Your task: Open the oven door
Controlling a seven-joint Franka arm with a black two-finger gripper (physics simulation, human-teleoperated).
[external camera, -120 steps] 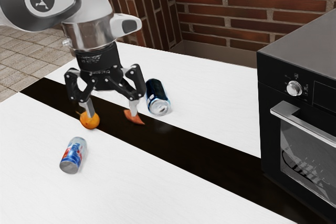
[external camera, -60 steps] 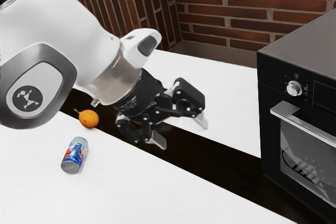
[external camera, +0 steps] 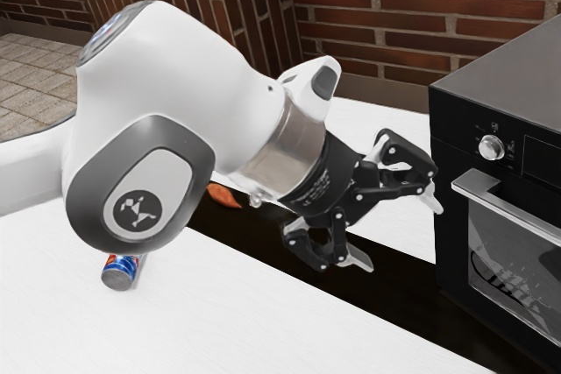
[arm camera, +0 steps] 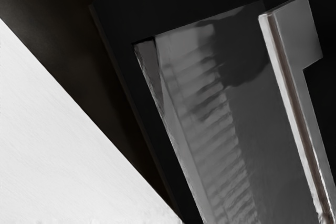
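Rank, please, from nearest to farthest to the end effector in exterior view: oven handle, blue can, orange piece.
1. Oven handle, at the exterior view's right.
2. Orange piece, on the dark strip.
3. Blue can, on the white surface, partly hidden.

No wording is legible. A pale emblem (external camera: pixel 136 211) (a jagged little figure on a dark disc (external camera: pixel 151 222)) marks the arm (external camera: pixel 158 85); symbols (external camera: pixel 494 126) by the oven (external camera: pixel 508 67) knob (external camera: pixel 491 148) are too tiny to read.
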